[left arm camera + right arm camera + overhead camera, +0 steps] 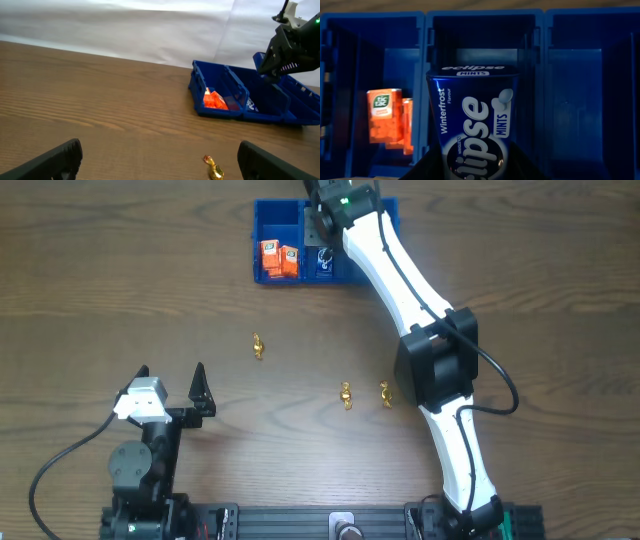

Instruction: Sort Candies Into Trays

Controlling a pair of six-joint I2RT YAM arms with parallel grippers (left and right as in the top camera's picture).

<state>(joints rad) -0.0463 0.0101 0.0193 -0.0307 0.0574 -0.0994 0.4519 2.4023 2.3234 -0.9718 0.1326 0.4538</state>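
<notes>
A blue three-compartment tray (380,215) sits at the table's far edge. Orange candy boxes (279,259) lie in its left compartment (387,117). A dark blue mint tin (326,263) rests in the middle compartment (472,120), also seen from the left wrist (250,104). My right gripper (322,225) hangs just above that tin (477,167), fingers closed on another mint tin. Three gold-wrapped candies (258,345) (346,395) (385,393) lie loose on the wood. My left gripper (172,372) is open and empty near its base, with the nearest gold candy (214,169) ahead of it.
The tray's right compartment (590,90) holds nothing. The right arm's white links (400,280) stretch diagonally over the table's right half, beside the two gold candies there. Bare wood (120,280) spreads across the left and middle.
</notes>
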